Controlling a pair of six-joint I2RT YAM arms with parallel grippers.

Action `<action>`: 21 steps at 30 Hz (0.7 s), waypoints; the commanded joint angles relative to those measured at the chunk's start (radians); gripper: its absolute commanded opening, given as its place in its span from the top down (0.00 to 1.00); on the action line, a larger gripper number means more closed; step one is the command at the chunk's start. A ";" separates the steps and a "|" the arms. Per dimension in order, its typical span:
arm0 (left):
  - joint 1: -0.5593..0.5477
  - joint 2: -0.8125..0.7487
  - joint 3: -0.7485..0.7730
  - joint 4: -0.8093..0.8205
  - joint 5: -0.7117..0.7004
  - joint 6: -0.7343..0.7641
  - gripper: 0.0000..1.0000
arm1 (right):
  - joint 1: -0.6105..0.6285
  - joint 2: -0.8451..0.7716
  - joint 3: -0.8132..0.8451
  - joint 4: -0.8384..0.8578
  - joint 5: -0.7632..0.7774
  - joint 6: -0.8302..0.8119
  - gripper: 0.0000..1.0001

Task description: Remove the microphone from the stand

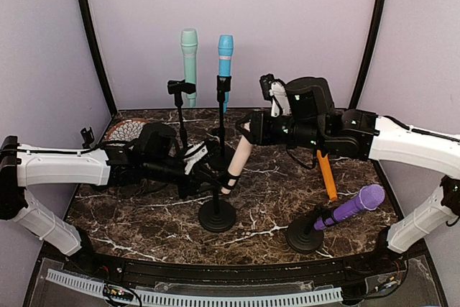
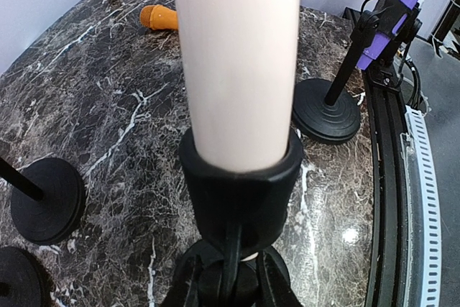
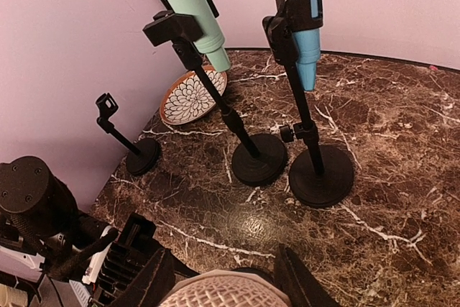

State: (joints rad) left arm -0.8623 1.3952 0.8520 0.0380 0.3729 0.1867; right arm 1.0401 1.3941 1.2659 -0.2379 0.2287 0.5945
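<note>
A pale pink microphone (image 1: 241, 154) leans in the black clip (image 2: 241, 192) of a stand (image 1: 217, 216) at the middle of the marble table. My left gripper (image 1: 205, 168) comes in from the left and is shut on the stand's pole just under the clip; in the left wrist view its fingers (image 2: 228, 282) pinch the pole below the pink body (image 2: 237, 55). My right gripper (image 1: 251, 129) reaches from the right and is shut on the microphone's upper end. Its mesh head (image 3: 223, 296) sits between the fingers of this gripper (image 3: 224, 267).
At the back stand a teal microphone (image 1: 189, 55) and a blue one (image 1: 225, 59) on stands. A purple microphone (image 1: 356, 206) sits on a stand at front right, an orange one (image 1: 327, 175) lies flat. A patterned plate (image 1: 128, 129) and a small empty stand (image 3: 133, 150) are at back left.
</note>
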 commanded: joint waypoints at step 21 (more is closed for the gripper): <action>-0.027 0.013 0.013 -0.033 -0.051 0.046 1.00 | -0.091 -0.200 -0.161 0.437 -0.511 -0.236 0.85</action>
State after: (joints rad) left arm -0.8921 1.4006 0.8524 0.0551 0.3523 0.2039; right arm 0.9504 1.2766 1.0912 -0.0418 -0.1608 0.3378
